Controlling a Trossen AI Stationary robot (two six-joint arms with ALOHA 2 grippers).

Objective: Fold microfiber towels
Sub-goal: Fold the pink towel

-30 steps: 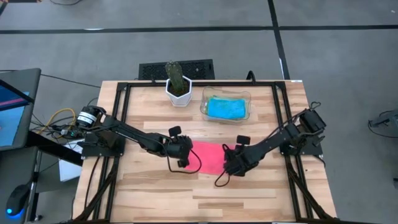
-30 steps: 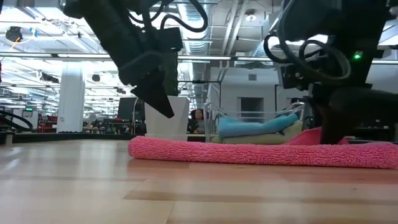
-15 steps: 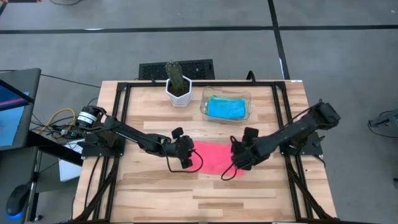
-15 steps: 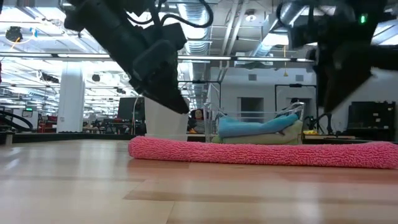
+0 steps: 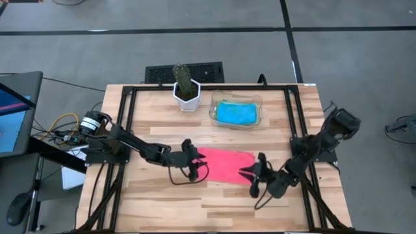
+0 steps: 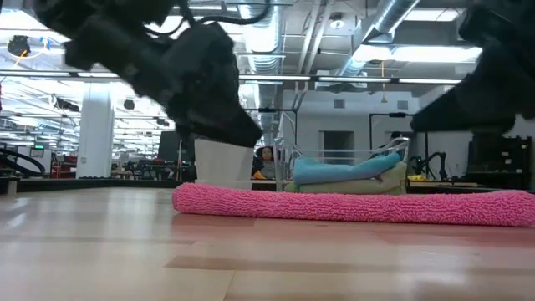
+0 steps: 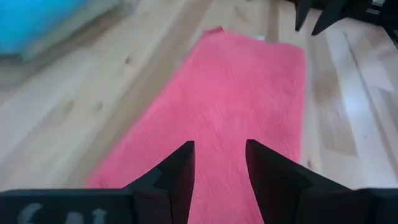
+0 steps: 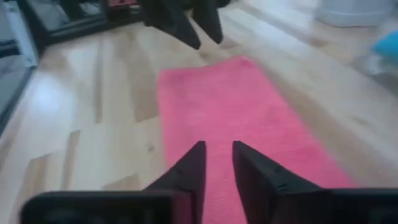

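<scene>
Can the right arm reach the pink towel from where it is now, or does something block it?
Probably yes. The right pincer hovers above the pink towel at its right end, fingers a little apart, holding nothing. Only air lies between them. The left pincer is at the opposite end, out of the way.

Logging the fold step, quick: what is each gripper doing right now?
Left gripper: jaws open, holding nothing, above one end of the pink towel.
Right gripper: jaws open, holding nothing, above the opposite end.
</scene>
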